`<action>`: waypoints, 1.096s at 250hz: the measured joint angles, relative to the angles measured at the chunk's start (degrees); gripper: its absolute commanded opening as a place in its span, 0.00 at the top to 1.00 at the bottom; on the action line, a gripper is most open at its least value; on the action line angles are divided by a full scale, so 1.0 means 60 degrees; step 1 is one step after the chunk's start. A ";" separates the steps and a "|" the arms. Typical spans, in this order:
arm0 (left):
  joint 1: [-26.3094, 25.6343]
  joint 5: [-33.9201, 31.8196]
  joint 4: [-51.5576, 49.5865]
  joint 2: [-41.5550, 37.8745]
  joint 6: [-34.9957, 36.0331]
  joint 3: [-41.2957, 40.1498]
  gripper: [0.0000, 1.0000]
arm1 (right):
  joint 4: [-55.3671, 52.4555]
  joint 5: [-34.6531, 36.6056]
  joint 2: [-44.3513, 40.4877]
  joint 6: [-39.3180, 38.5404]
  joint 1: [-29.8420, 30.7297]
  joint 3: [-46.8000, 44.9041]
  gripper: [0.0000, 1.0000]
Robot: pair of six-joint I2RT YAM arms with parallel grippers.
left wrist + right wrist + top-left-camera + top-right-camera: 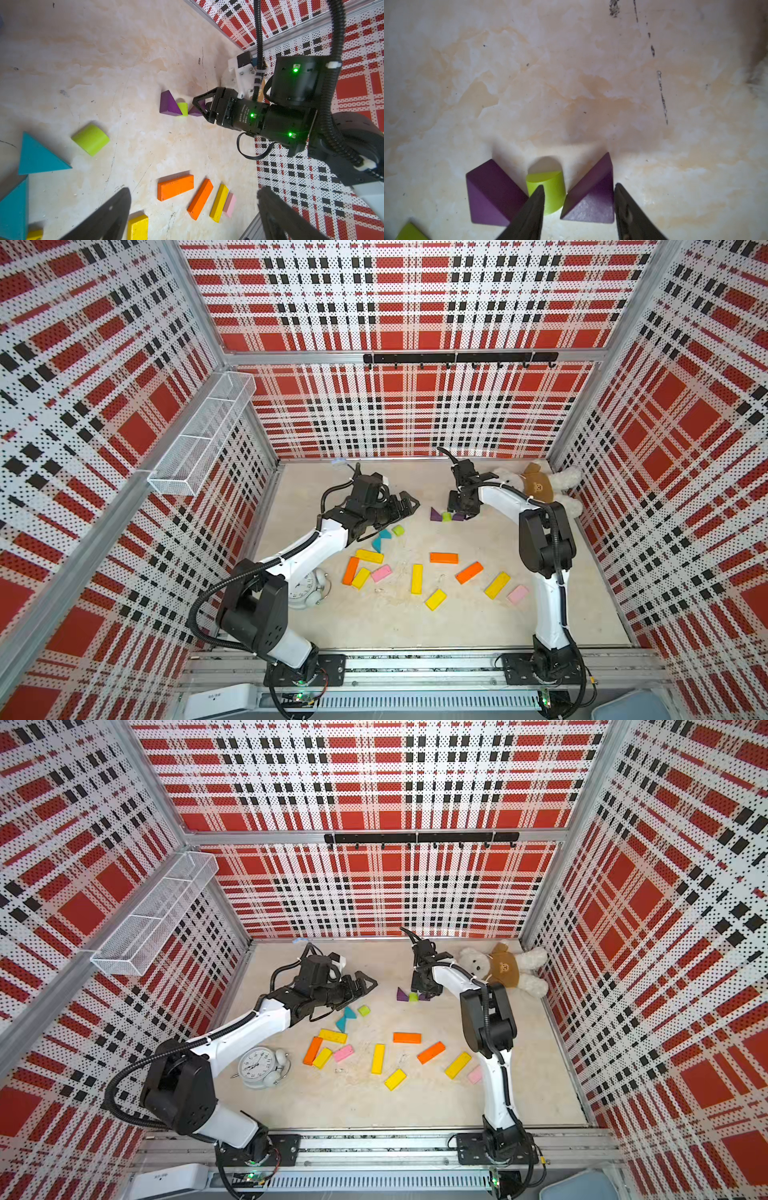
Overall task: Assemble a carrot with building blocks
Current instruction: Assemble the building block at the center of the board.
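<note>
Two purple triangles (492, 195) (593, 199) flank an upright lime-green stub (548, 187) at the back of the table, the group seen in a top view (446, 516). My right gripper (578, 189) points down over them, open. Its jaws straddle the right purple triangle, with a gap on the stub side. My left gripper (409, 504) hovers wide open to the left and holds nothing. Below it lie teal triangles (381, 539) and a second lime stub (398, 530). Orange bars (444, 558), yellow bars (417, 578) and pink bars (381, 573) are scattered mid-table.
A white alarm clock (259, 1065) lies by the left arm's base. A plush bear (505, 969) sits in the back right corner, close behind the right arm. A wire basket (199, 439) hangs on the left wall, a hook rail (459, 358) on the back wall.
</note>
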 measured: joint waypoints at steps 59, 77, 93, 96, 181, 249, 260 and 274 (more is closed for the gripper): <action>0.0000 0.0000 -0.0004 0.0000 0.0004 0.0000 0.03 | 0.0007 -0.0120 0.0000 -0.0109 0.0000 0.0000 0.43; 0.0000 0.0000 -0.0004 0.0000 0.0007 0.0000 0.03 | -0.0007 -0.0109 0.0000 -0.0135 0.0000 0.0000 0.43; 0.0000 0.0000 -0.0004 0.0000 0.0007 0.0000 0.03 | -0.0062 -0.0066 0.0000 -0.0138 0.0000 0.0000 0.42; 0.0000 0.0000 -0.0004 0.0000 0.0007 0.0000 0.03 | -0.0069 -0.0058 0.0000 -0.0138 0.0000 0.0000 0.42; -0.0066 -0.0029 -0.0007 -0.0004 0.0000 0.0000 0.03 | -0.0499 0.0528 -0.1486 -0.0211 0.0015 -0.0594 0.30; -0.0594 -0.0841 -0.0368 -0.0787 -0.0011 0.0000 0.01 | -0.1024 0.1450 -0.4280 -0.0098 0.0459 -0.2889 0.13; -0.0652 -0.1045 -0.0430 -0.0994 -0.0066 0.0000 0.01 | -0.1162 0.1526 -0.4503 0.0047 0.0699 -0.3308 0.10; -0.0696 -0.1337 -0.0517 -0.1246 -0.0168 0.0000 0.00 | -0.1341 0.1555 -0.4615 0.0197 0.1067 -0.3759 0.07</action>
